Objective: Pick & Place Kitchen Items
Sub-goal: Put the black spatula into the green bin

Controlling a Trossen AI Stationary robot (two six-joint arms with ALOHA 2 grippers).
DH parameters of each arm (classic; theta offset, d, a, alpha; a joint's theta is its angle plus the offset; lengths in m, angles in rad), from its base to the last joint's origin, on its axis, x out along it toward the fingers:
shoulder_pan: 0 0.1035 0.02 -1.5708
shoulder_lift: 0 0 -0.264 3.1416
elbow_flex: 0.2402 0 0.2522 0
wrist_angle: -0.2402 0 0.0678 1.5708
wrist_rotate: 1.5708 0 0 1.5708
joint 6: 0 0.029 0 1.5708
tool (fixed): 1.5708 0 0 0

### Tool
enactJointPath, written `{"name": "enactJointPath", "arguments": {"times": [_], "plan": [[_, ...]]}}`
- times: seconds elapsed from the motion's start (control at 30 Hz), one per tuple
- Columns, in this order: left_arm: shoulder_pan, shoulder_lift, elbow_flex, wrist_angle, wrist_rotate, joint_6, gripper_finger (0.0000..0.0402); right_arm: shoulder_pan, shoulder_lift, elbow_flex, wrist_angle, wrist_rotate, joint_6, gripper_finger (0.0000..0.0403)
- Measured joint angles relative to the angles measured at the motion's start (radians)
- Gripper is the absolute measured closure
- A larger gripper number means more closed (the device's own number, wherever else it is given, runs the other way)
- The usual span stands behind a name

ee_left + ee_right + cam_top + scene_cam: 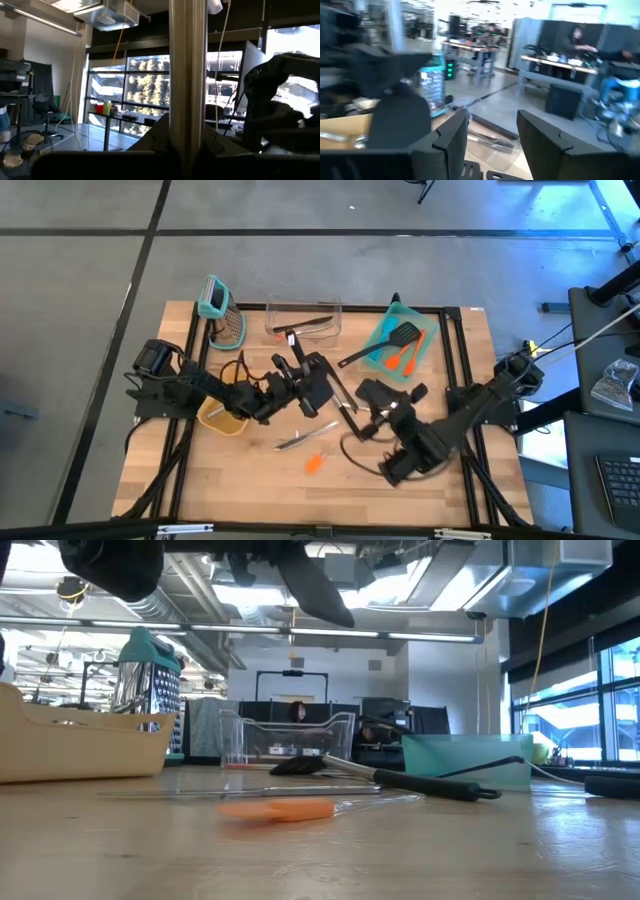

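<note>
I am holding my left hand [296, 370] up over the middle of the tabletop [250, 470], fingers nearly shut on the upright handle of a black solid-headed utensil [312, 585] hanging above the wood. Behind this hand the clear bin [303, 318] is sitting; the yellow tub [220, 418] is lying back by my forearm. My right hand [368, 394] is hovering just beside it, fingers [451, 134] standing half apart, nothing between them. Under my hands an orange spatula [314, 463] and thin metal pieces [300, 439] are lying; beyond my right hand the teal tray [428, 338] is holding more utensils.
</note>
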Motion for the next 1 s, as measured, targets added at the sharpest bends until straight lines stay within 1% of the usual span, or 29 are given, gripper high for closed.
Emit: {"name": "enactJointPath", "arguments": {"times": [0.17,0.27,0.4,0.53,0.77,0.87,0.93,1.0], "plan": [[0.008,0.0,0.0,-0.002,0.0,0.018,0.037,-0.034,0.001,-0.08,0.131,-0.014,0.008,0.0231],[-0.007,0.0,0.0,-0.002,-0.018,0.084,0.037,-0.043,0.001,-0.089,0.18,-0.023,0.005,0.0231],[-0.025,0.0,0.0,-0.001,-0.092,0.185,0.037,-0.054,0.001,-0.091,0.217,-0.029,0.0,0.0231],[-0.03,0.0,0.0,-0.002,-0.153,0.222,0.037,-0.079,0.001,-0.091,0.257,-0.047,-0.021,0.0231],[-0.04,0.001,0.0,-0.007,-0.345,0.386,0.037,-0.151,0.002,-0.091,0.374,-0.051,-0.025,0.0231],[-0.035,0.001,0.0,-0.025,-0.382,0.429,0.037,-0.186,0.001,-0.091,0.435,-0.047,-0.026,0.0231],[-0.03,0.002,0.0,-0.034,-0.407,0.447,0.037,-0.206,-0.003,-0.085,0.462,-0.055,-0.075,0.0231],[-0.023,0.002,0.001,-0.059,-0.431,0.469,0.037,-0.221,-0.003,-0.054,0.465,-0.055,-0.171,0.0231]]}}
